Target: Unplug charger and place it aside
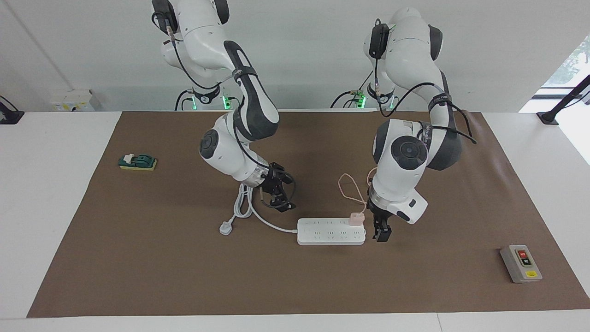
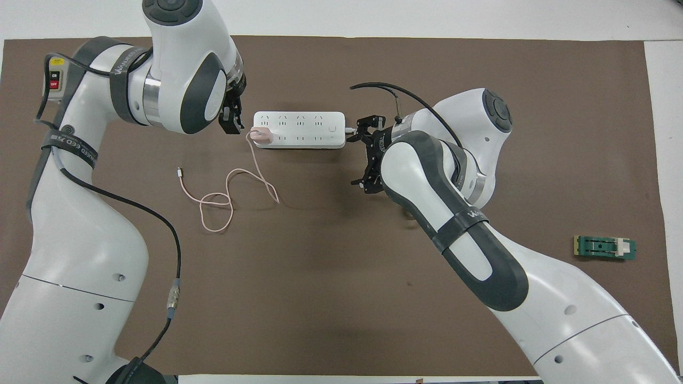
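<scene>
Brown counter (image 1: 138, 258): charger (image 1: 356, 218) is plugged into power strip (image 1: 329, 232). Left hand (image 1: 380, 232), widely parted, is held beside strip's end; right hand (image 1: 278, 196), spread wide, empty, nears cord end. Strip is best pinned, charger pulled straight upward.

Pink charger (image 1: 355, 217) sits plugged into power strip (image 1: 329, 231).

A white worktop (image 1: 55, 193) carries a large brown mat (image 1: 184, 276) covering most of its surface. A plain pale wall (image 1: 299, 55) rises along the robots' end. A window (image 1: 569, 62) at one upper corner admits daylight. A wall socket box (image 1: 71, 100) sits low on the wall.
</scene>
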